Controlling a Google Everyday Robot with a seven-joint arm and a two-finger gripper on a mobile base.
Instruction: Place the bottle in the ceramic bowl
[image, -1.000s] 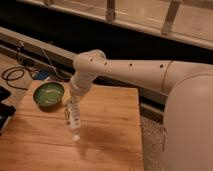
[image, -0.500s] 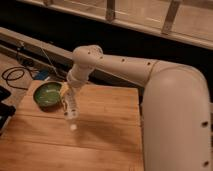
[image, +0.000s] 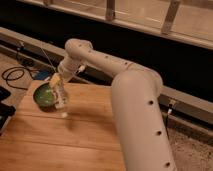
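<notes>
The small white bottle (image: 61, 99) hangs at the tip of my gripper (image: 56, 81), which is shut on it. The bottle is above the wooden table, just right of the ceramic bowl (image: 45, 95). The bowl is glossy dark green with a lighter green inside and sits near the table's far left corner. The bottle's lower end hangs just past the bowl's right rim. My white arm (image: 100, 60) reaches in from the right.
The wooden table (image: 75, 135) fills the lower left. A black cable (image: 12, 75) lies on the floor behind the table at left. A dark object (image: 4, 115) sits at the left edge. A railing and dark wall run behind.
My arm has carried the bottle left and toward the far side of the table, closer to the bowl. The arm now fills less of the right side.
</notes>
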